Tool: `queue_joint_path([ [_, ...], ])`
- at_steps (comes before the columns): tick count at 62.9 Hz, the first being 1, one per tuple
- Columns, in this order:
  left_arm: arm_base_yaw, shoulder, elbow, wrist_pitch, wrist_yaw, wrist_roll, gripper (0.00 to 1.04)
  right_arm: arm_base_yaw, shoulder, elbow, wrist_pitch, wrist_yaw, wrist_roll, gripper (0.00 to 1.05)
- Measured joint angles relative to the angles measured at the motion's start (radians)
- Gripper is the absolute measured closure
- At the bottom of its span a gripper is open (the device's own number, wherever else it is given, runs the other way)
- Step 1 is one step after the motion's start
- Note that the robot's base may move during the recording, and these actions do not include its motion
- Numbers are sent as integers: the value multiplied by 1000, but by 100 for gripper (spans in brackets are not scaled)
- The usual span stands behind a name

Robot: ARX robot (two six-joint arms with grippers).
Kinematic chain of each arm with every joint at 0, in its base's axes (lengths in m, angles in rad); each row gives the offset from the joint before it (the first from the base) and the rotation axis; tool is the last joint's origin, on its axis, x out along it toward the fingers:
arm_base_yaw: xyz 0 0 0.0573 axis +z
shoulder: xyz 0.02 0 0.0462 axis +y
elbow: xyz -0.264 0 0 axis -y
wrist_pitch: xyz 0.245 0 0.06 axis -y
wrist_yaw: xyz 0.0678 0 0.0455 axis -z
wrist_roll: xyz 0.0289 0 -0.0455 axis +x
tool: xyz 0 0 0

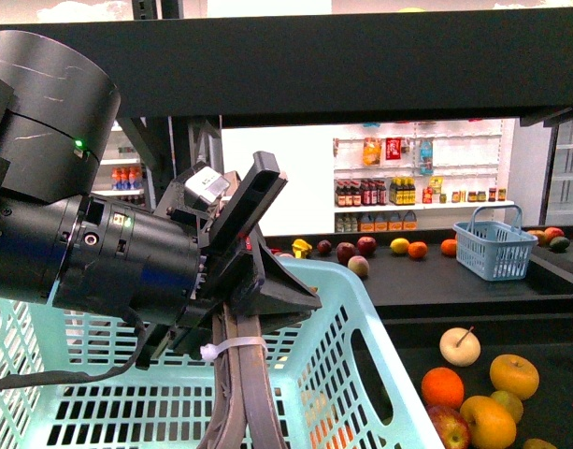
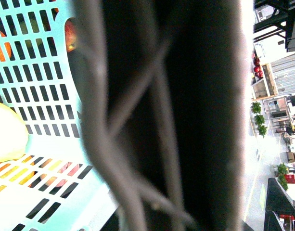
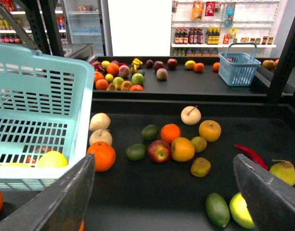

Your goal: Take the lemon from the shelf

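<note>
The lemon, a bright yellow oval, lies on the shelf's dark lower deck beside a green lime. It is partly hidden behind one finger of my right gripper. That gripper hangs open just above the deck with nothing between its fingers. My left gripper is shut on the grey basket handle of the light teal basket. The left wrist view shows that blurred handle and the basket's mesh. A yellow fruit lies inside the basket.
Oranges, an apple, pale pears, a red chili and a yellow pear lie scattered on the deck. A small blue basket and more fruit sit on the rear deck. The black canopy hangs overhead.
</note>
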Motion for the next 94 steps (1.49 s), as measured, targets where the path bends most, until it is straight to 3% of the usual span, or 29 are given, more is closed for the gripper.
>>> queue_joint_path([
  [4,0,0,0,0,0,0,94,0,0,0,0,0,0,1],
  [12,-1,0,-1,9,-13,-6,94,0,0,0,0,0,0,2],
  [17,-6,0,-57,239,-186,-189,94,0,0,0,0,0,0,2],
  [20,7,0,-60,300,-232,-254,94,0,0,0,0,0,0,2],
  [29,129,8,-62,476,-381,-464,94,0,-1,0,0,0,0,2],
  [42,328,35,-53,527,-501,-646,94,0,-1,0,0,0,0,2],
  [57,506,90,1,526,-520,-711,94,0,-2,0,0,0,0,2],
  [94,727,98,54,441,-423,-745,94,0,-2,0,0,0,0,2],
])
